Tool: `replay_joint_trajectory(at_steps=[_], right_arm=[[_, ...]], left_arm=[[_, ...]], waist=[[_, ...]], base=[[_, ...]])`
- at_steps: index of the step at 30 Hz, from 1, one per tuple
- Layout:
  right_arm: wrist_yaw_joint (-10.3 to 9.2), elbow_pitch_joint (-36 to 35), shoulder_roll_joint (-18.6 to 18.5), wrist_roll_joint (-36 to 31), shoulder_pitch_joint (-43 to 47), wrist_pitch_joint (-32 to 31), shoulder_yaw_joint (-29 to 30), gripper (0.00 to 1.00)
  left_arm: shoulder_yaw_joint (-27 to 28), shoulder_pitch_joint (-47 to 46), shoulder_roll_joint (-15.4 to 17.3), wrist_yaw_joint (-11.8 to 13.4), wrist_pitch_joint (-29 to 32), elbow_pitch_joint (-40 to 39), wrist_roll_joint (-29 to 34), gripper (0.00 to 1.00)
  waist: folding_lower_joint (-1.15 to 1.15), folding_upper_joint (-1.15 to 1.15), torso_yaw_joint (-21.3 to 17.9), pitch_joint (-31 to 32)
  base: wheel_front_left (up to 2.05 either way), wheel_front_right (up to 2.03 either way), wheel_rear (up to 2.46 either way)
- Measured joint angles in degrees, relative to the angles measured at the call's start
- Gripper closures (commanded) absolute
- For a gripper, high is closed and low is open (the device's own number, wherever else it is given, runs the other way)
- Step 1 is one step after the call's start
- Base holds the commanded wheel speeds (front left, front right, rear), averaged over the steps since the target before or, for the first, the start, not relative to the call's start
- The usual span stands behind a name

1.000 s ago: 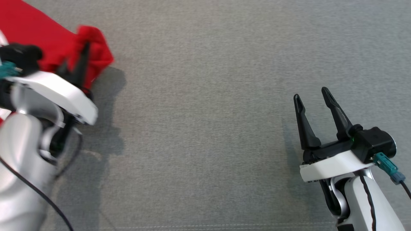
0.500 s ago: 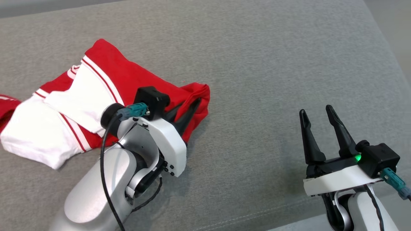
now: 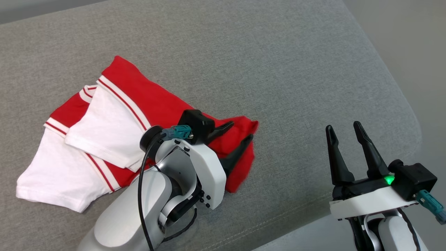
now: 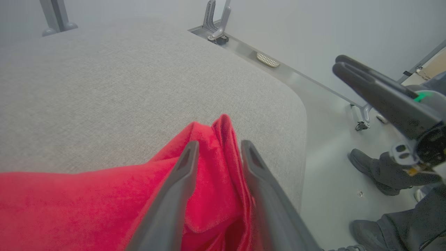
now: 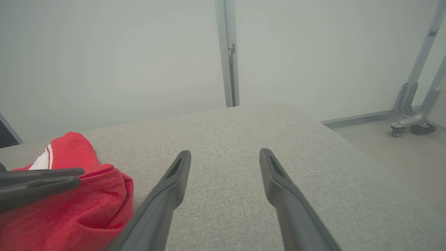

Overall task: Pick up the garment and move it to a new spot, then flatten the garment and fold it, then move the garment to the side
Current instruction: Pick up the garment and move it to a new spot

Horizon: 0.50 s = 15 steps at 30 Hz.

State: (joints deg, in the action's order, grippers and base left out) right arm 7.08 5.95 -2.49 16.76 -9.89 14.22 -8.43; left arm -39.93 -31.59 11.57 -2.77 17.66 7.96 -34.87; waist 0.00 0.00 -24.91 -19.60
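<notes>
Garment (image 3: pixel 115 129) lies on cushion (image 3: pixel 278 69), left of right end effector (image 3: pixel 343 125).

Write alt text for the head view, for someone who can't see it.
A folded red-and-white garment lies on a grey cushion; the jaws of the left arm straddle its red right edge. The right arm hangs apart, jaws open, over bare cushion.

No text, label, brand, number or sign can be read on the garment (image 3: pixel 156 101), left gripper (image 3: pixel 241 129), right gripper (image 3: pixel 342 125) or cushion (image 3: pixel 278 69).
</notes>
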Motion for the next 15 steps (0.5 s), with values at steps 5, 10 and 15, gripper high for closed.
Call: replay_joint_trajectory(at_steps=[5,10,15], right_arm=[[0.0,-0.3,0.0,-0.7,-0.2,0.0,0.0,0.0],[0.0,-0.3,0.0,-3.5,-1.2,0.0,0.0,0.0],[0.0,0.2,0.0,-5.9,-2.8,0.0,0.3,0.0]], left_arm=[[0.8,0.6,0.4,0.5,-3.3,-4.1,0.8,0.0],[5.8,1.0,3.0,5.6,-7.9,-9.3,3.7,0.0],[13.5,5.1,6.6,10.1,-11.8,-11.8,3.6,0.0]], waist=[[0.0,0.0,2.9,0.5],[0.0,0.0,7.4,1.3],[0.0,0.0,12.9,2.4]], base=[[0.0,0.0,0.0],[0.0,0.0,0.0],[0.0,0.0,0.0]])
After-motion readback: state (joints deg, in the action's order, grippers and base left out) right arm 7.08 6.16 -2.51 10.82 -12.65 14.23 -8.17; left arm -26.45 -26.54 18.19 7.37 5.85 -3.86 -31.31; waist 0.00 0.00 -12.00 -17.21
